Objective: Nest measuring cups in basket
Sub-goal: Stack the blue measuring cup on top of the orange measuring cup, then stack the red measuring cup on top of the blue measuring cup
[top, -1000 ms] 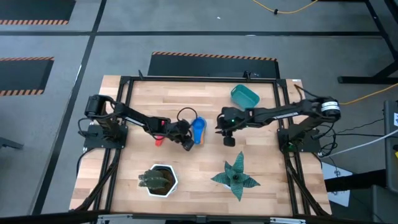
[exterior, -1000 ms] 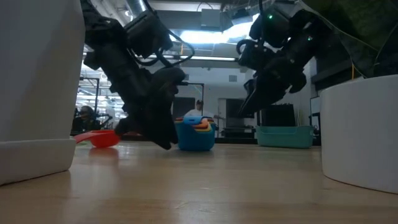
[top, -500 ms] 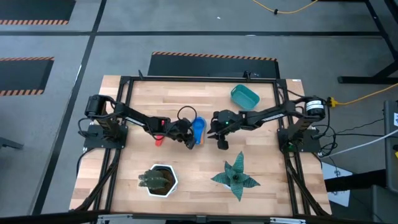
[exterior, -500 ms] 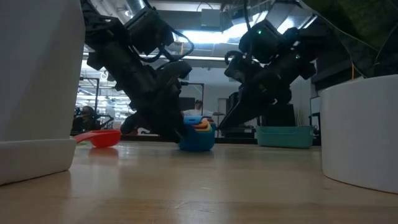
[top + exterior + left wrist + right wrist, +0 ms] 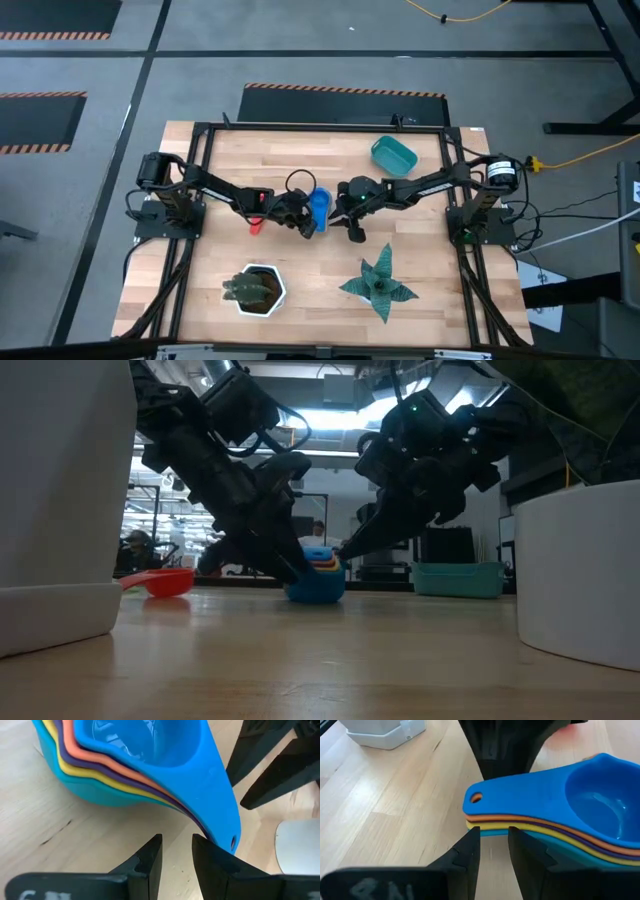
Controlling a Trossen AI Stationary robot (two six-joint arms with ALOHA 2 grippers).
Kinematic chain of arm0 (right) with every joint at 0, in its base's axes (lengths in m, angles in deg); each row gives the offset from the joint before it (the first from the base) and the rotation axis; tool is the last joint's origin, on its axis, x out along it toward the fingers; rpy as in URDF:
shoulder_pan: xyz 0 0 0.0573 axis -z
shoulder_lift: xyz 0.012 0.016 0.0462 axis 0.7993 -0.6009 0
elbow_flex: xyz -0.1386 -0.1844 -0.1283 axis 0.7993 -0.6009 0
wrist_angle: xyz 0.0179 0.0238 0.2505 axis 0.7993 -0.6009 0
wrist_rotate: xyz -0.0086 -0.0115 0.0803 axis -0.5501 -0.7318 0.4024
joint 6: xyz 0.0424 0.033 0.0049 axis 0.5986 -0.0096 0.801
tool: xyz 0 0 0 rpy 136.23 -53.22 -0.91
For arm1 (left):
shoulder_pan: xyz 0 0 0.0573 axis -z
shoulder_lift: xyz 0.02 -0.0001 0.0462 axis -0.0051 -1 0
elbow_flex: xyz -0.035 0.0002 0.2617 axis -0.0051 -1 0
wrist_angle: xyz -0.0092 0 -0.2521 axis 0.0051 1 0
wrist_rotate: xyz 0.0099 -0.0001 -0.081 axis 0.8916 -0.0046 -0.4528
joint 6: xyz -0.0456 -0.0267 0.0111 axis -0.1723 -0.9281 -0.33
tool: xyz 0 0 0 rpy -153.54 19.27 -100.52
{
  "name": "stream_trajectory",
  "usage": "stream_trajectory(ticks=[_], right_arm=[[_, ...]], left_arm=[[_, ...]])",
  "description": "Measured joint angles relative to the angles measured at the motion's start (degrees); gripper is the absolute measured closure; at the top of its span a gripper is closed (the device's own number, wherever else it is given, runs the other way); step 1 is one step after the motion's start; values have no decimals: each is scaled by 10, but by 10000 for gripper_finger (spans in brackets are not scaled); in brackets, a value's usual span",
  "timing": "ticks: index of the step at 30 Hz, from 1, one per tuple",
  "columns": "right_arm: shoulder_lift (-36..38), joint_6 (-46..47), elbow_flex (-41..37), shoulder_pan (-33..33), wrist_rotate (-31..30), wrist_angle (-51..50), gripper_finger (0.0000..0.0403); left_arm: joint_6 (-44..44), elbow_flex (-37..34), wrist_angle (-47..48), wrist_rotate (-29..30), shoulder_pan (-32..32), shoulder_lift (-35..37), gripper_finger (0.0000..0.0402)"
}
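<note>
The nested measuring cups (image 5: 555,815) look like smooth, glossy plastic, the top blue one catching bright highlights in its bowl. The table (image 5: 300,285) is pale wood in butcher-block strips with visible grain and a satin finish. The right gripper (image 5: 492,850) fingers (image 5: 465,857) look like matt black plastic. The teal basket (image 5: 394,154) at 1 o'clock looks like smooth plastic.

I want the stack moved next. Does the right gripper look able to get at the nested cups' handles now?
Probably yes: the right gripper sits just short of the stacked handles, nothing between, though the left gripper crowds that end.
</note>
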Motion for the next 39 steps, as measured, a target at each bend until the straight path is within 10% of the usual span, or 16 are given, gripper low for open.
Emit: stream_trajectory(ticks=[20, 39], right_arm=[[3, 0, 0, 0, 0, -26, 297], [3, 0, 0, 2, 0, -34, 297]], left_arm=[[2, -1, 119, -103, -34, 59, 303], [63, 0, 367, -3, -105, 263, 303]])
